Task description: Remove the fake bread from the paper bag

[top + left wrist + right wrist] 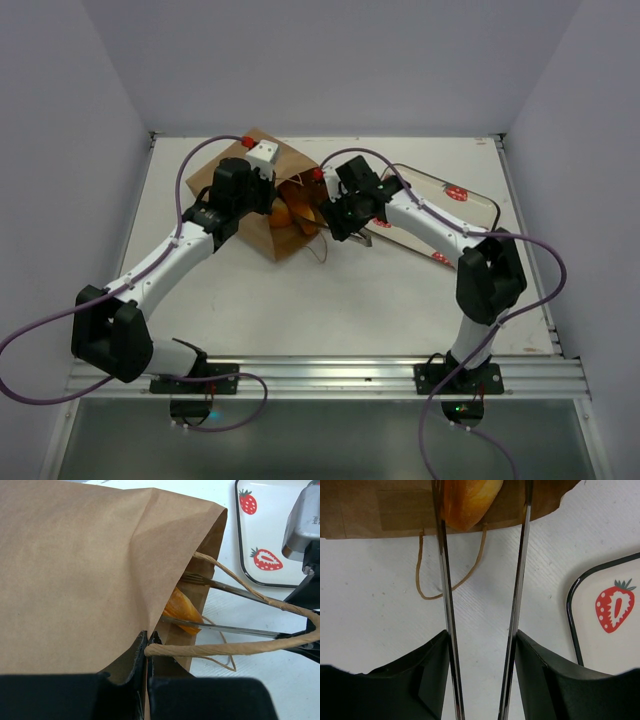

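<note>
Slim steel tongs [445, 590] in brown kraft paper bag [75, 570]
Left jaws pinch its rim; right jaws grip the tongs, flanking orange fake bread [467, 500].

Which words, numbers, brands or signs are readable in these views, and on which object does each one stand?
Only "intel" can be read, on the right arm's grey wrist camera.
The paper bag is plain brown, without print.
The tray carries only strawberry pictures, no letters.
The metal tongs show no legible stamp.
</note>
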